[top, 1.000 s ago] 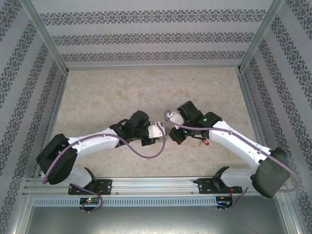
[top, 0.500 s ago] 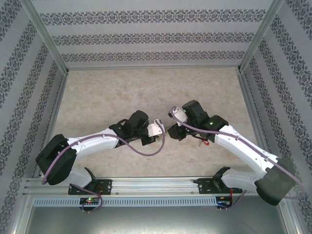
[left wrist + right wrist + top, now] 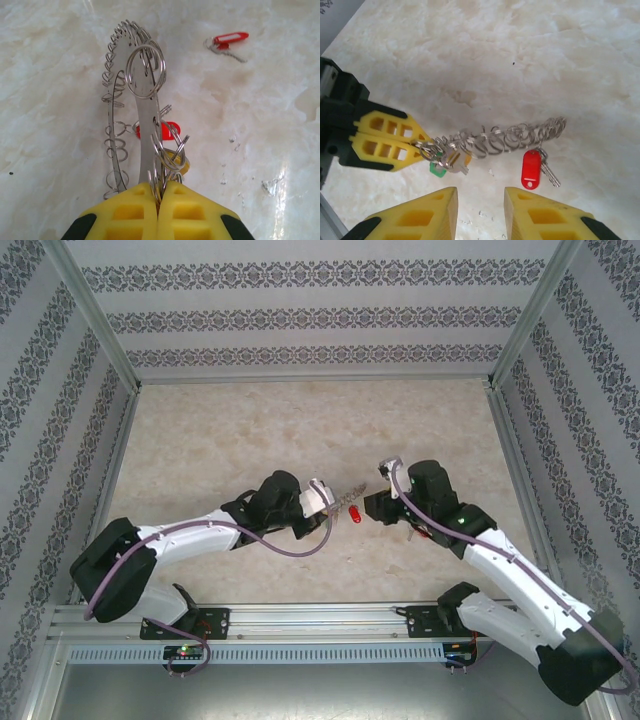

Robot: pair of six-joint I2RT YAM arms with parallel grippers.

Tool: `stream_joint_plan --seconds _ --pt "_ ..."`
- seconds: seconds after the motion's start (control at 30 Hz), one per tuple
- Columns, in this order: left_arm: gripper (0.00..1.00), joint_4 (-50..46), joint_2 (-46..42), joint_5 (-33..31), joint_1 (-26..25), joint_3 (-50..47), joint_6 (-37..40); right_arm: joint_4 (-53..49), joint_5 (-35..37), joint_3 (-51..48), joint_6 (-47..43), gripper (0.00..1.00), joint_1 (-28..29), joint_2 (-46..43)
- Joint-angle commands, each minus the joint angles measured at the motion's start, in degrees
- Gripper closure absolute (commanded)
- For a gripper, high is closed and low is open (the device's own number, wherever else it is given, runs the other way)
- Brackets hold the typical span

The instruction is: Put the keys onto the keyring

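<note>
The keyring (image 3: 145, 115) is clamped at its rim by the fully closed left claw (image 3: 159, 192) and held out toward the right claw (image 3: 481, 202), which stands parted with nothing in it. A red-tagged key (image 3: 531, 170) and a green-tagged key (image 3: 437, 170) are seen hanging from the ring. A loose red key (image 3: 226, 42) lies well apart on the worktop (image 3: 270, 130), so the task is judged partly done, with at least that key left to be threaded.
</note>
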Motion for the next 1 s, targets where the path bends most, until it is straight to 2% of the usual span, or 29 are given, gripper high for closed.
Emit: stream_joint_plan --seconds 0.0,0.13,0.27,0.4,0.73,0.97 --pt "1.00 12.6 -3.9 1.2 0.3 -2.4 -4.6 12.0 -1.4 -6.2 1.8 0.70 0.1 -4.8" --pt "1.00 18.5 -7.7 2.5 0.8 -5.5 -3.9 22.9 -1.9 -13.3 -2.2 0.72 1.7 -11.1" --pt "1.00 18.4 -11.7 4.0 1.4 -5.4 -3.8 26.9 -3.9 -13.8 -6.9 0.72 3.6 -13.0" --pt "1.00 17.1 -15.1 4.2 1.5 -4.2 -4.0 31.1 -5.5 -13.0 -10.2 0.71 5.3 -11.0" --pt "1.00 17.8 -18.0 2.4 1.6 -3.7 -5.0 44.9 -7.5 -9.0 -10.9 0.72 5.8 -3.5" --pt "1.00 18.8 -18.0 2.1 1.7 -3.6 -5.9 47.3 -9.1 -8.2 -11.0 0.74 6.0 -1.6"
